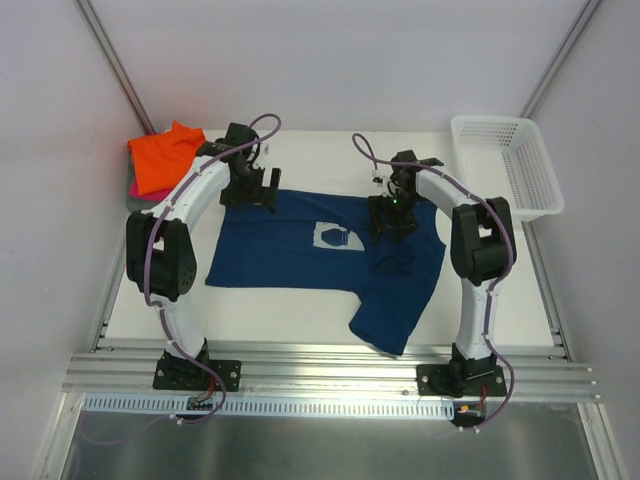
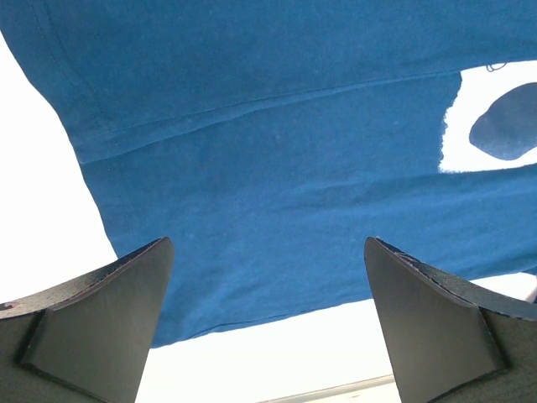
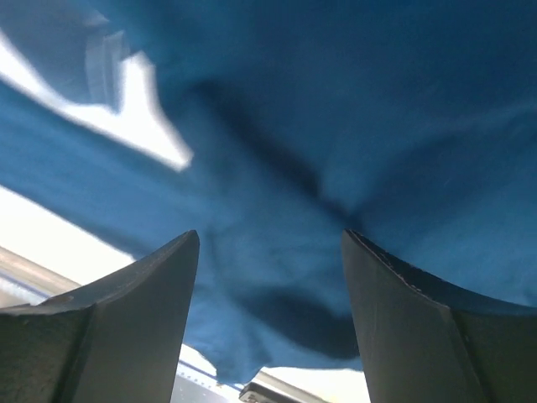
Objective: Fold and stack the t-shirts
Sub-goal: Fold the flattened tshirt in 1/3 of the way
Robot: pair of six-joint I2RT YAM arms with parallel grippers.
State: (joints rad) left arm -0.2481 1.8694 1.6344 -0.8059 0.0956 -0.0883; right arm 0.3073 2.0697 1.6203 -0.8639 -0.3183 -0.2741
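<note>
A navy blue t-shirt (image 1: pixel 300 250) lies spread on the white table, its pale chest print (image 1: pixel 336 238) near the middle and a rumpled part hanging toward the front right (image 1: pixel 395 305). My left gripper (image 1: pixel 252 192) stands open over the shirt's far left edge; in the left wrist view the flat cloth (image 2: pixel 268 168) and print (image 2: pixel 495 126) show beyond empty fingers (image 2: pixel 109 311). Open too, my right gripper (image 1: pixel 390 218) hovers over the shirt's far right part, with bunched cloth (image 3: pixel 277 252) below its fingers (image 3: pixel 403 327). Folded orange (image 1: pixel 165 155) and pink (image 1: pixel 133 187) t-shirts lie stacked at the far left.
A white plastic lattice basket (image 1: pixel 510 165) stands at the far right corner of the table. Metal frame posts rise at the back left and back right. An aluminium rail (image 1: pixel 330 385) runs along the near edge by the arm bases.
</note>
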